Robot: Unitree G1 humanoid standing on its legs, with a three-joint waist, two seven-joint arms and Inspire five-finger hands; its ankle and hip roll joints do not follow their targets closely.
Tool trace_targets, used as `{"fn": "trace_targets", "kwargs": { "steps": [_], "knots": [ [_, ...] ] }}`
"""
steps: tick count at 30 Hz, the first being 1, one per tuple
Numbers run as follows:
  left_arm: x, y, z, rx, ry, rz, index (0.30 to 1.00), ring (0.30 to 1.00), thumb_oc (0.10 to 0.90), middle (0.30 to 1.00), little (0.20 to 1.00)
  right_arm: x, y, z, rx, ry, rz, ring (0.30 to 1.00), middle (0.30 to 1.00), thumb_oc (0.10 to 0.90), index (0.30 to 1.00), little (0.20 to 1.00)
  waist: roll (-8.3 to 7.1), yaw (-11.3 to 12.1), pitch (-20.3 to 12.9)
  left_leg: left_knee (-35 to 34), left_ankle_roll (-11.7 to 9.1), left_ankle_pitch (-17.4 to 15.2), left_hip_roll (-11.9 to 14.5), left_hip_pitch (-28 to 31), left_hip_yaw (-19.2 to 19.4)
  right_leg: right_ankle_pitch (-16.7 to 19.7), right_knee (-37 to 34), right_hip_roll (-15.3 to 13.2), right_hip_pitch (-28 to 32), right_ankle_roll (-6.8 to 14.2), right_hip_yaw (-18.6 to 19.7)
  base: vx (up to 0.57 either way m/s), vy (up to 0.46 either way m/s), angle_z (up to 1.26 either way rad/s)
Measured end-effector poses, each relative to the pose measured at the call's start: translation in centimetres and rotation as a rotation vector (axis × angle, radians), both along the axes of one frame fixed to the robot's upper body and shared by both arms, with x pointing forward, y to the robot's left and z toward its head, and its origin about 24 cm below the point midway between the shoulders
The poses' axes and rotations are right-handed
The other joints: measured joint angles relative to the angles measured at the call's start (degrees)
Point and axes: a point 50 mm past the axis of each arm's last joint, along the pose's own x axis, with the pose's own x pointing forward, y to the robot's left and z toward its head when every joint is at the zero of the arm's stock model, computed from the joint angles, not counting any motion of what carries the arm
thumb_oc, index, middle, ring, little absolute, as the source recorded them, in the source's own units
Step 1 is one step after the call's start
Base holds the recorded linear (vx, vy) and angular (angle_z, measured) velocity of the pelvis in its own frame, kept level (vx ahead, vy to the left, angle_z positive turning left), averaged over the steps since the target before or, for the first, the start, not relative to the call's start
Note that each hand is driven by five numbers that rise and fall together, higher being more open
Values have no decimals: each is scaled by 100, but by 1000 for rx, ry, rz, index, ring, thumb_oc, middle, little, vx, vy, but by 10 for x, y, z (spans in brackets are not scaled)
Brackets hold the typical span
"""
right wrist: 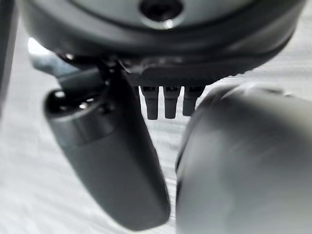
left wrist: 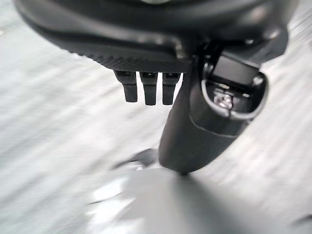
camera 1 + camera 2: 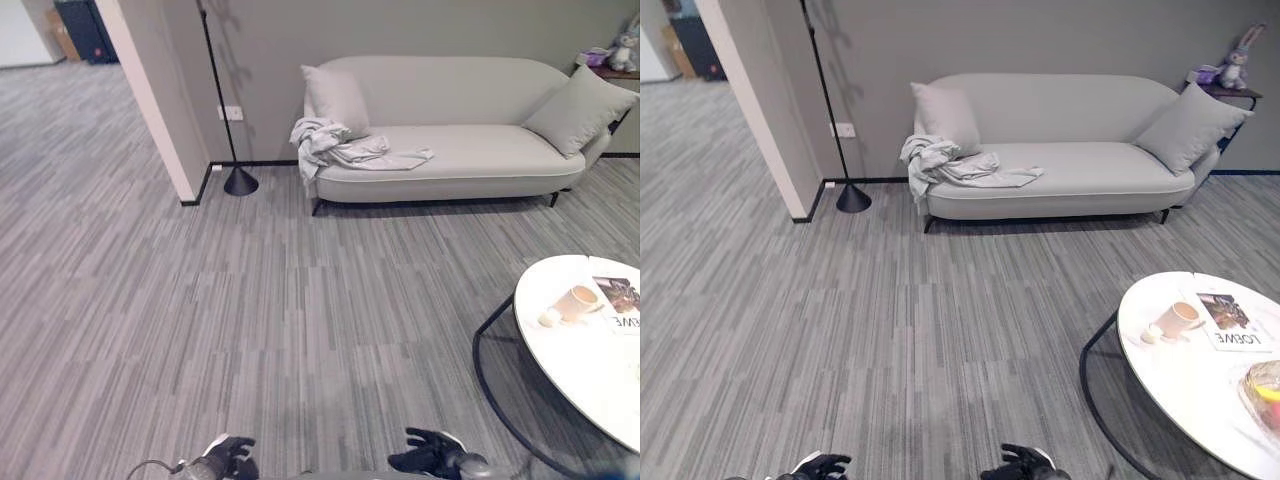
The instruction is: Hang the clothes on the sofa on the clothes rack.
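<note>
Both dark hands, left hand (image 3: 228, 458) and right hand (image 3: 432, 455), empty and relaxed, crumpled pale clothes (image 3: 345, 148) on rounded fabric sofa (image 3: 470, 150)

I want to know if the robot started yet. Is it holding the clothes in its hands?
No, the clothes lie crumpled on the sofa by its left cushion, far across the floor from both hands, the left hand and the right hand.

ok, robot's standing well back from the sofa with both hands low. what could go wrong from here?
1. The round table stands close on the right, with a cup near its edge; turning or walking could clip it.
2. The clothes drape over the sofa edge beside a cushion, so a grab may catch the cushion or only part of the cloth.
3. The floor lamp stands just left of the sofa; an approach from that side could knock it.
</note>
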Motion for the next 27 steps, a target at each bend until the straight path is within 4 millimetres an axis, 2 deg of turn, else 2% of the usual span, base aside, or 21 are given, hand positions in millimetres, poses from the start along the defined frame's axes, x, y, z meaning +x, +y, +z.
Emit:
{"fn": "trace_targets", "kwargs": {
  "steps": [3, 4, 5, 6, 7, 9, 10, 11, 12, 13, 15, 16, 17, 18, 19, 20, 22, 23, 24, 25, 27],
  "knots": [
    [-28, -4, -5, -8, 86, 1, 900, 900, 800, 900, 900, 5, 3, 1, -5, -16, 47, 900, 900, 800, 900, 900, 120, 177, 149, 25, -44, -135, 164, 61, 220, 181, -1600, 433, 78, 300, -9, 192, -313, -32],
    [-37, -6, -6, -12, 107, 6, 900, 900, 800, 900, 900, 10, 8, 2, 6, -13, 99, 900, 900, 800, 900, 900, 98, 268, 197, -2, -101, -226, 232, 84, 379, 373, -2491, 687, 24, 531, 259, 337, -280, -78],
    [-39, -5, -7, -8, 116, 8, 900, 900, 800, 900, 900, 12, 14, 2, 25, -28, 99, 900, 900, 800, 900, 900, 74, 225, 272, -7, -184, -281, 260, 127, 442, 481, -3018, 762, 3, 680, 556, 506, -402, -80],
    [-37, -7, -7, -13, 111, 5, 900, 900, 800, 900, 900, 17, 18, 3, 39, -42, 99, 900, 900, 800, 900, 900, 45, 204, 352, -32, -221, -335, 279, 237, 522, 649, -3351, 842, -8, 664, 945, 301, -217, -35],
    [-35, -8, -7, -16, 104, 2, 900, 900, 800, 900, 900, 17, 19, 4, 38, -46, 98, 900, 900, 800, 900, 900, 26, 178, 361, -58, -242, -375, 273, 288, 523, 760, -3443, 825, -10, 655, 1004, 341, -254, -13],
    [-25, -11, -6, -15, 67, -22, 900, 900, 800, 900, 900, 13, 19, 2, 39, -31, 92, 900, 900, 800, 900, 900, 6, 131, 352, -122, -382, -603, 374, 577, 380, 1366, -3443, 851, 218, 504, 1002, 685, -576, 30],
    [-24, -9, -6, -2, 59, -3, 900, 900, 800, 900, 900, 13, 16, 2, 38, -25, 67, 900, 900, 800, 900, 900, 97, 49, 271, -89, -484, -753, 591, 630, 237, 1490, -3242, 1005, 244, 439, 879, 598, -524, 51],
    [-30, -6, -6, 5, 69, 12, 900, 900, 800, 900, 900, 10, 15, 1, 37, -17, 61, 900, 900, 800, 900, 900, 82, 32, 204, -68, -501, -815, 714, 638, 162, 1448, -3081, 1090, 234, 349, 828, 476, -462, 64],
    [-32, -6, -6, 8, 67, 27, 900, 900, 800, 900, 900, 1, 8, -1, 15, 9, 58, 900, 900, 800, 900, 900, 221, 24, 74, 12, -600, -849, 1013, 682, 21, 1239, -2949, 1332, 332, 36, 604, 295, -301, 58],
    [-33, -4, -6, 15, 65, 39, 900, 900, 800, 900, 900, 2, 6, -1, 5, 14, 50, 900, 900, 800, 900, 900, 259, 86, 47, 259, -651, -827, 1088, 627, -24, 1123, -2956, 1410, 440, -38, 518, 426, -444, 59],
    [-27, 1, -4, 33, 21, 103, 900, 900, 800, 900, 900, 0, 17, -3, 4, 27, 96, 900, 900, 800, 900, 900, -180, 203, 60, 1968, -723, -792, 1003, -182, -149, 1044, -3296, 1428, 769, -191, 391, 426, -545, 39],
    [-28, 2, -4, 31, 24, 131, 900, 900, 800, 900, 900, -3, 19, -4, -14, 35, 153, 900, 900, 800, 900, 900, -222, 284, 75, 2841, -689, -747, 1057, -592, -179, 991, -3520, 1546, 1025, -371, 273, 441, -530, 39],
    [-24, 0, -4, 26, 15, 155, 900, 900, 800, 900, 900, -7, 22, -5, -13, 45, 168, 900, 900, 800, 900, 900, -320, 383, 107, 3751, -630, -509, 1110, -996, -28, 984, -3673, 1620, 1259, -589, 146, 208, -206, 46],
    [-20, 1, -3, 22, -2, 182, 900, 900, 800, 900, 900, -6, 25, -5, -9, 43, 174, 900, 900, 800, 900, 900, -357, 472, 127, 4240, -642, -242, 1142, -1245, 42, 896, -3706, 1657, 1351, -710, 108, 195, -73, 32],
    [-15, 2, -2, 18, -16, 200, 900, 900, 800, 900, 900, -7, 27, -6, -10, 45, 181, 900, 900, 800, 900, 900, -411, 487, 155, 4475, -650, -264, 1173, -1377, 69, 875, -3705, 1655, 1424, -735, 60, 300, -14, 29],
    [-12, 5, -1, 5, -39, 252, 900, 900, 800, 900, 900, -8, 30, -7, -29, 51, 225, 900, 900, 800, 900, 900, -512, 535, 170, 4457, -653, -389, 1052, -1647, 46, 835, -3671, 1642, 1505, -755, -91, 422, -8, 27],
    [-7, 3, -1, -7, -56, 278, 900, 900, 800, 900, 900, 6, 29, -3, -52, 29, 254, 900, 900, 800, 900, 900, -443, 580, 295, 4106, -767, -499, 784, -1895, 21, 599, -3702, 1635, 1643, -684, -208, 269, 18, 43],
    [-1, 0, 0, -17, -70, 274, 900, 900, 800, 900, 900, 9, 22, -1, -84, 25, 285, 900, 900, 800, 900, 900, -398, 519, 345, 3262, -733, -617, 521, -1827, 68, 573, -3703, 1579, 1749, -631, -373, 252, 38, 53],
    [0, -2, -1, -22, -72, 273, 900, 900, 800, 900, 900, 10, 19, 0, -93, 23, 288, 900, 900, 800, 900, 900, -376, 516, 348, 2796, -682, -583, 417, -1813, 243, 510, -3703, 1595, 1787, -567, -438, 387, 67, 53],
    [-2, -8, -2, -36, -66, 274, 900, 900, 800, 900, 900, 9, 13, 0, -109, 28, 285, 900, 900, 800, 900, 900, -215, 533, 296, 1960, -605, -459, 225, -1706, 403, 425, -3699, 1636, 1878, -508, -517, 398, 87, 38],
    [-8, -10, -4, -47, -48, 298, 900, 900, 800, 900, 900, 4, 12, -2, -109, 48, 281, 900, 900, 800, 900, 900, -116, 480, 255, 277, -558, 96, -190, -1443, 300, 194, -3680, 1661, 2085, -327, -740, 491, 83, 57]
  ]
}}
